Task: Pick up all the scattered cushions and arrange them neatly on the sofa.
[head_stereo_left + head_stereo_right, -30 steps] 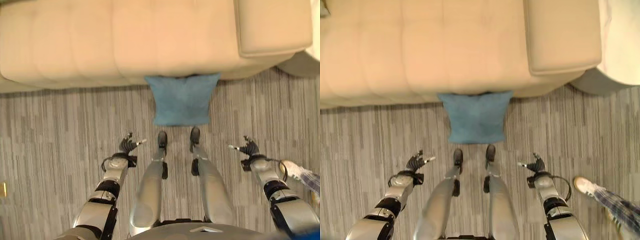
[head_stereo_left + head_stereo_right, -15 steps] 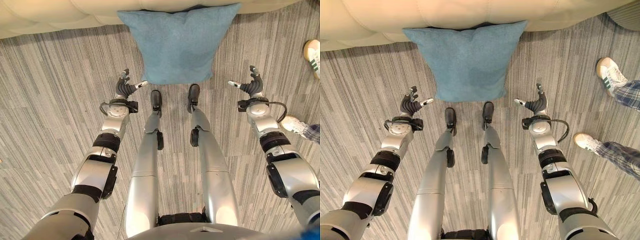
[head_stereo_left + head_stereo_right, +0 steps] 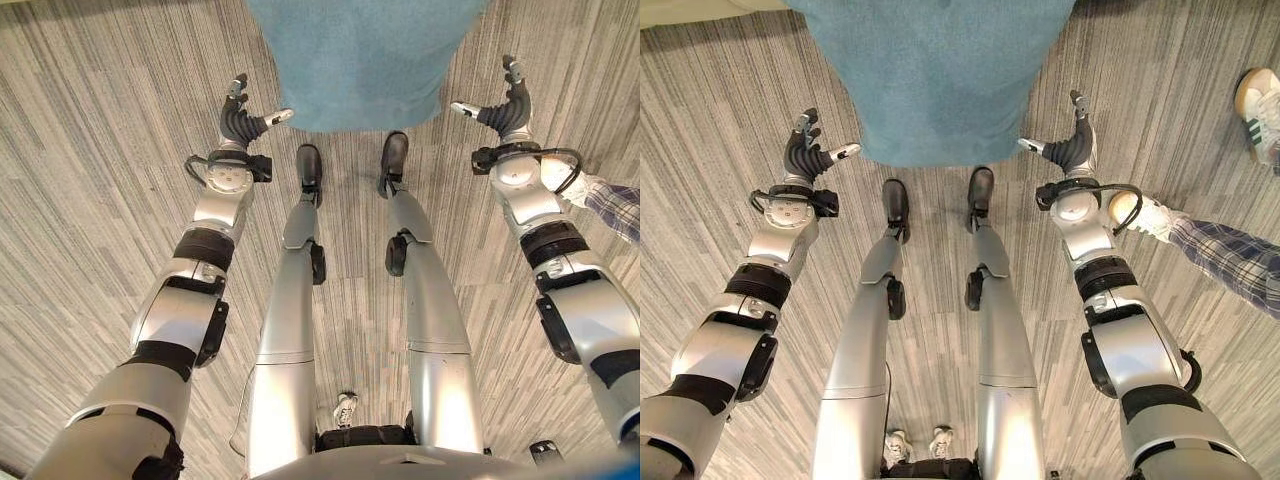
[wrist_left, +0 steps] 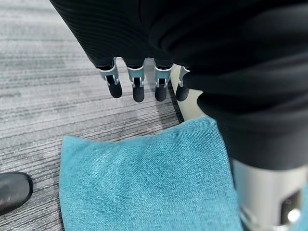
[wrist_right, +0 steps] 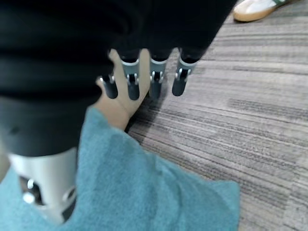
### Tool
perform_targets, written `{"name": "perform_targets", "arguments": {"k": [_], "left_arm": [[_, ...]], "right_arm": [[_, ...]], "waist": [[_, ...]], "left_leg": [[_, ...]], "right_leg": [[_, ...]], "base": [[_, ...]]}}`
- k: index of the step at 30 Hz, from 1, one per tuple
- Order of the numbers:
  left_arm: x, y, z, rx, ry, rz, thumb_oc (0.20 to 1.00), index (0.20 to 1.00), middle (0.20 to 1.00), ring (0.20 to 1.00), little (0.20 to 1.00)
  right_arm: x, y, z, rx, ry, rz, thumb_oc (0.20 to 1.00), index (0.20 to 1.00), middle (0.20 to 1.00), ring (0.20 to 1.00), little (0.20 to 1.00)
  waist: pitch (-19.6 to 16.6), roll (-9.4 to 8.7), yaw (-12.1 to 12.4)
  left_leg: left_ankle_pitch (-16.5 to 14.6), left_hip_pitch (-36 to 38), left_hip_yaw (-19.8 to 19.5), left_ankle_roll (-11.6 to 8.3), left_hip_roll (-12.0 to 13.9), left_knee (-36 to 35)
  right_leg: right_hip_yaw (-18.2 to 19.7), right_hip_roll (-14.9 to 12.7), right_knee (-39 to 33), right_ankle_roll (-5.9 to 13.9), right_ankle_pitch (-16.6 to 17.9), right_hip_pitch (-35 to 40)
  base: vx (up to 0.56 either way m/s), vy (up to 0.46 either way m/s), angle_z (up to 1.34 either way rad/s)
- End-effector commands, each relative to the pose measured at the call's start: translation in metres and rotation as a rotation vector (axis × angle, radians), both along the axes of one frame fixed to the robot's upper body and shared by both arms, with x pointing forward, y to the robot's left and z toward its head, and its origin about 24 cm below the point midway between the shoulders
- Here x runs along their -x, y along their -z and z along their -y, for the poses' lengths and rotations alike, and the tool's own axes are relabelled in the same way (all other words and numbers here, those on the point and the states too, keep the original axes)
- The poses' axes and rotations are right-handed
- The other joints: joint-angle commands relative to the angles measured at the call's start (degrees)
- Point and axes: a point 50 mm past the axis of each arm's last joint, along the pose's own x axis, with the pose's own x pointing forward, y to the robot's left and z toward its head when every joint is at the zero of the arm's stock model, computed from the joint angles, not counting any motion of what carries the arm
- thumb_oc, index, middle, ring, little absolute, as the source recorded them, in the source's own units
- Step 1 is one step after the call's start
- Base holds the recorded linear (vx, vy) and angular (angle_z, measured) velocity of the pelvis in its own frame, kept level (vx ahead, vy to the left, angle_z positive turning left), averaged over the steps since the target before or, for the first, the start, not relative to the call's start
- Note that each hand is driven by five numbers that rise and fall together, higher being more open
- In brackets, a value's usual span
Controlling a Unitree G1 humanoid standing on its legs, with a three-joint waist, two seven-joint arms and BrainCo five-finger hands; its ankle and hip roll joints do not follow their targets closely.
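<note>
A teal cushion [image 3: 935,75] stands tilted on the striped grey carpet, its far edge against the cream sofa [image 3: 700,8]. My left hand [image 3: 803,152] hovers at the cushion's near left corner and my right hand [image 3: 1068,148] at its near right corner. Both are open, fingers relaxed and thumbs pointing inward toward the cushion. In the left wrist view the left hand [image 4: 138,89] hangs over the cushion [image 4: 144,183] with nothing held. In the right wrist view the right hand [image 5: 155,79] is likewise above the cushion [image 5: 144,192], holding nothing.
A person stands close on my right: a white shoe [image 3: 1260,100], a second shoe [image 3: 1140,215] just beside my right wrist, and a plaid trouser leg [image 3: 1230,260]. The sofa's base [image 4: 190,103] rises right behind the cushion. Carpet lies open to my left.
The whole view has tilted down, so sofa and cushion sit higher in the picture. Both hands have reached a little further forward, now flanking the cushion's near corners.
</note>
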Motion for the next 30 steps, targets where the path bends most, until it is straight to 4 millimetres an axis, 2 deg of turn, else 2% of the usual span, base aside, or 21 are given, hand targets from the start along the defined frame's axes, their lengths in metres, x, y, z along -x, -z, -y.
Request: {"name": "perform_targets", "arguments": {"k": [1,4,8,10,12,14,15,18,21,30], "left_arm": [[0.005,-0.003,-0.001,0.04,-0.015,0.052,1.0,1.0,1.0,1.0,1.0],[0.003,-0.022,0.014,0.02,0.019,0.111,1.0,1.0,1.0,1.0,1.0],[0.002,-0.034,0.023,0.003,0.035,0.141,1.0,1.0,1.0,1.0,1.0],[0.001,-0.046,0.026,-0.02,0.035,0.176,1.0,1.0,1.0,1.0,1.0],[0.0,-0.067,0.034,-0.044,0.042,0.223,1.0,1.0,1.0,1.0,1.0],[0.0,-0.071,0.036,-0.048,0.046,0.233,1.0,1.0,1.0,1.0,1.0],[0.0,-0.075,0.042,-0.047,0.06,0.246,1.0,1.0,1.0,1.0,1.0],[0.0,-0.074,0.051,-0.04,0.082,0.245,1.0,1.0,1.0,1.0,1.0],[0.0,-0.068,0.055,-0.038,0.092,0.232,1.0,1.0,1.0,1.0,1.0],[0.001,-0.042,0.062,-0.028,0.119,0.167,1.0,1.0,1.0,1.0,1.0]], "right_arm": [[0.006,-0.007,0.01,0.036,0.017,0.061,1.0,1.0,1.0,1.0,1.0],[0.004,-0.022,-0.005,0.056,-0.02,0.105,1.0,1.0,1.0,1.0,1.0],[0.003,-0.029,-0.011,0.055,-0.035,0.124,1.0,1.0,1.0,1.0,1.0],[0.002,-0.039,-0.017,0.056,-0.045,0.148,1.0,1.0,1.0,1.0,1.0],[0.0,-0.059,-0.032,0.086,-0.078,0.187,1.0,1.0,1.0,1.0,1.0],[-0.001,-0.062,-0.036,0.094,-0.086,0.194,1.0,1.0,1.0,1.0,1.0],[-0.001,-0.065,-0.044,0.104,-0.108,0.201,1.0,1.0,1.0,1.0,1.0],[0.0,-0.066,-0.057,0.119,-0.142,0.211,1.0,1.0,1.0,1.0,1.0],[0.001,-0.065,-0.061,0.13,-0.158,0.216,1.0,1.0,1.0,1.0,1.0],[0.001,-0.039,-0.055,0.1,-0.152,0.16,1.0,1.0,1.0,1.0,1.0]], "waist": [[-1.6,3.73,-0.6],[-1.6,3.78,-0.6],[-1.6,3.76,-0.5],[-1.6,3.94,-0.6],[-1.6,4.18,-0.5],[-1.6,4.21,-0.5],[-1.6,4.27,-0.5],[-1.6,4.23,-0.5],[-1.6,4.12,-0.5],[-1.6,3.68,-0.7]], "left_leg": [[-6.3,-1.2,-4.8,-0.52,-1.5,3.3],[-6.5,-2.9,-5.0,-0.44,-1.6,4.3],[-6.6,-4.0,-5.2,-0.46,-1.7,5.1],[-6.7,-5.3,-5.3,-0.43,-1.9,5.8],[-6.7,-7.7,-5.4,-0.48,-2.0,6.5],[-6.7,-8.1,-5.5,-0.48,-2.0,6.7],[-6.7,-8.3,-5.4,-0.45,-1.8,6.5],[-6.7,-8.2,-5.3,-0.27,-2.0,6.4],[-6.6,-7.3,-5.2,-0.16,-2.0,5.9],[-6.0,-3.7,-5.3,-0.24,-2.0,3.4]], "right_leg": [[2.8,0.9,6.3,2.22,-2.3,2.8],[2.9,1.2,7.6,2.24,-2.8,1.1],[2.9,1.4,8.7,2.17,-3.3,0.1],[3.0,1.5,9.4,2.21,-3.5,-1.1],[3.0,1.5,10.5,2.35,-3.7,-3.2],[3.0,1.4,10.7,2.4,-3.7,-3.7],[2.9,1.6,10.8,2.31,-3.8,-4.1],[2.9,1.8,10.8,2.12,-3.9,-4.0],[2.9,2.1,10.2,1.94,-3.9,-3.3],[2.3,2.5,7.5,1.5,-3.6,0.2]], "base": [[0.0,0.0,0.0],[0.04,-0.036,0.03],[0.01,-0.009,0.0],[0.02,-0.008,0.02],[0.05,-0.019,0.03],[0.02,-0.01,0.0],[0.0,0.0,0.0],[0.0,0.0,0.0],[0.0,0.0,0.0],[0.0,-0.005,-0.01]]}}
